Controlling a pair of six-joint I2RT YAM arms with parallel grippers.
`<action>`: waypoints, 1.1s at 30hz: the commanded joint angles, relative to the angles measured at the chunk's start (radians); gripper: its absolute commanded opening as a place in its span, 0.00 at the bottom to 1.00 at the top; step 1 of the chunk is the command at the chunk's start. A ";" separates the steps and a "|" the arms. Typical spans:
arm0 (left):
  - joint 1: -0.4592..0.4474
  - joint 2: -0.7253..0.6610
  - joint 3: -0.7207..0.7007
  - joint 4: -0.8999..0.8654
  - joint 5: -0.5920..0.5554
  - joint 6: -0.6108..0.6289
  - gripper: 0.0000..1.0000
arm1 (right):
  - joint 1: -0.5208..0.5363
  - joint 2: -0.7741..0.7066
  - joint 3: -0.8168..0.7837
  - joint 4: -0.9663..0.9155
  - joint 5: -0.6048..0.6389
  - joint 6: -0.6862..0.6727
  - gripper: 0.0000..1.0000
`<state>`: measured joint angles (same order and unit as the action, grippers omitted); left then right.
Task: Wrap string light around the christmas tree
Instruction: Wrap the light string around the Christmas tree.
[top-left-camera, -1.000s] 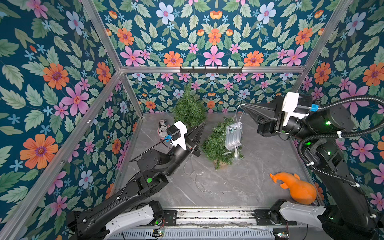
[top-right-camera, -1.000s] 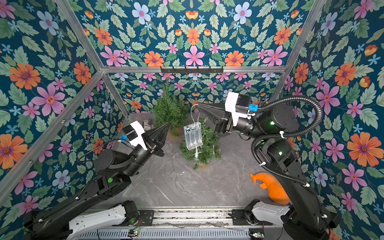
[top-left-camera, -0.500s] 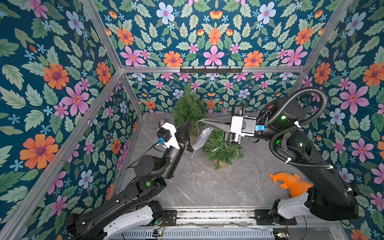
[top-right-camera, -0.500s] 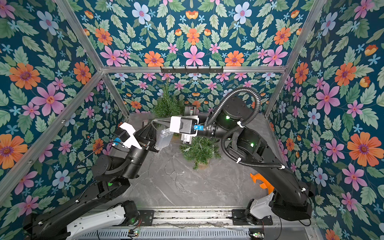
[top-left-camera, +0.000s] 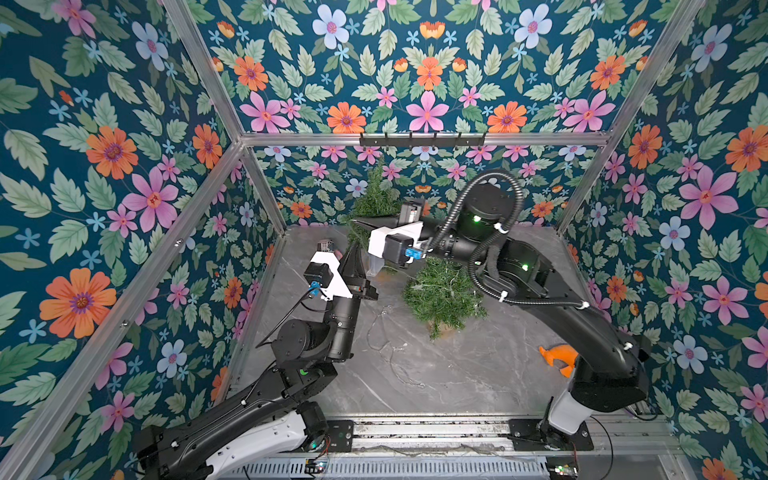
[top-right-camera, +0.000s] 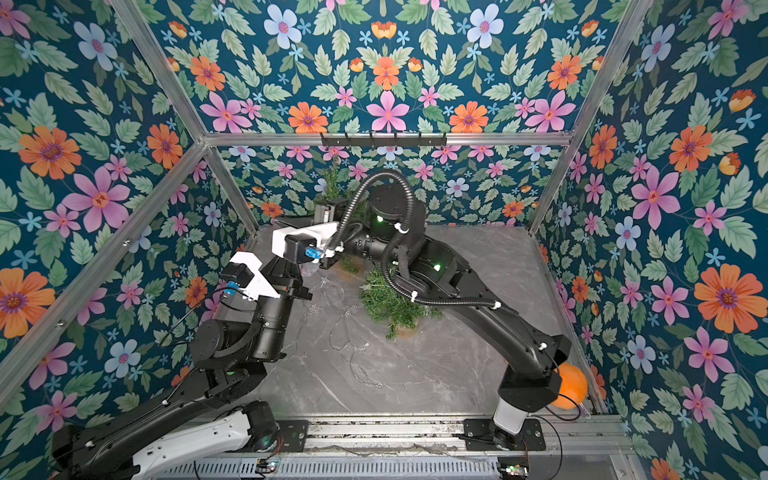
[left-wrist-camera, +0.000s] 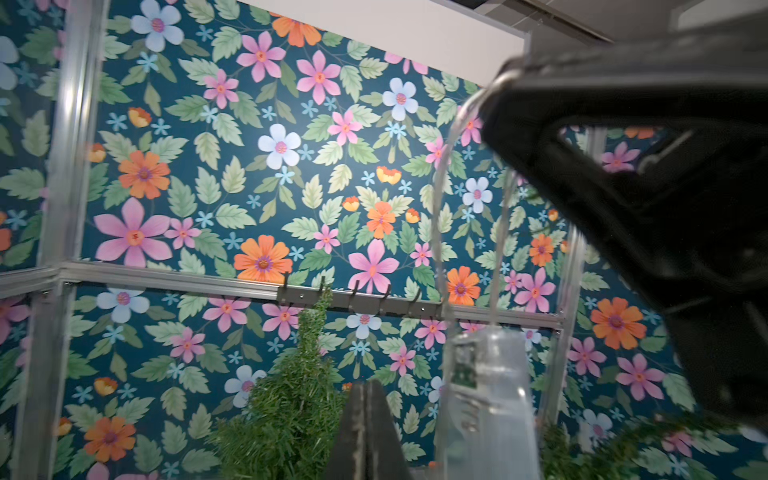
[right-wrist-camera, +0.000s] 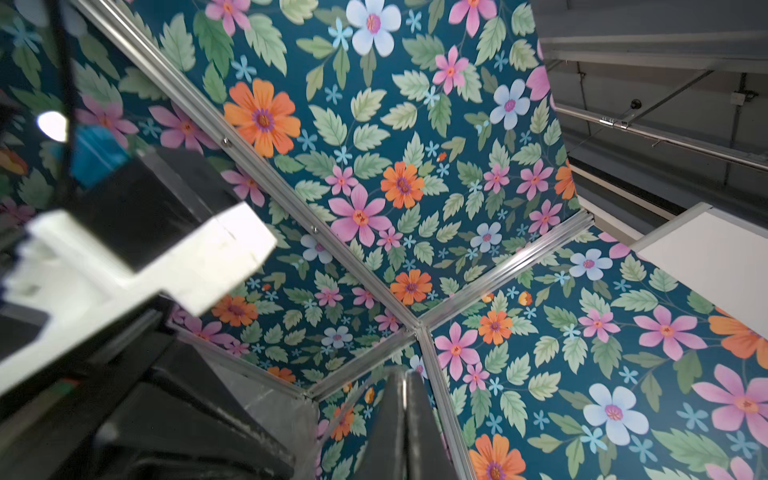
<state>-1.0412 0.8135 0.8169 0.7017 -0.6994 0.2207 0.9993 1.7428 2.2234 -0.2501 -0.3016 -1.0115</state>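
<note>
Right claw (top-left-camera: 356, 221) is clenched on the string light (left-wrist-camera: 435, 195), clear battery box (top-left-camera: 376, 266) dangling just right of the clenched, seemingly empty left claw (top-left-camera: 354, 250). The rest loops across the counter (top-left-camera: 478, 374) lower centre, left of the christmas tree (top-left-camera: 442, 295); the left arm's nearer.

Looks like a robotics lab test cell, not a home. Boxed in by floral-printed panels (top-left-camera: 428, 62) set in an aluminium frame (top-left-camera: 291, 139), floored with grey marble-look board (top-left-camera: 457, 374), edged by a slotted metal rail (top-left-camera: 428, 432). Opens above onto a bare industrial ceiling (right-wrist-camera: 665, 91) with exposed pipe (right-wrist-camera: 681, 143).
</note>
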 joint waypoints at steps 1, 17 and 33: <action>0.002 0.017 0.000 0.079 -0.115 0.055 0.01 | -0.013 0.049 0.054 -0.010 0.073 -0.110 0.00; 0.296 0.180 0.222 -0.419 0.268 -0.412 0.16 | -0.237 0.161 0.228 -0.055 -0.042 0.120 0.00; 0.447 0.344 0.497 -0.453 0.692 -0.391 0.47 | -0.280 0.058 0.092 -0.010 -0.164 0.197 0.00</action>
<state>-0.5968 1.1419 1.2888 0.2646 -0.0959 -0.1761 0.7170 1.8126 2.3219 -0.3084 -0.4389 -0.8288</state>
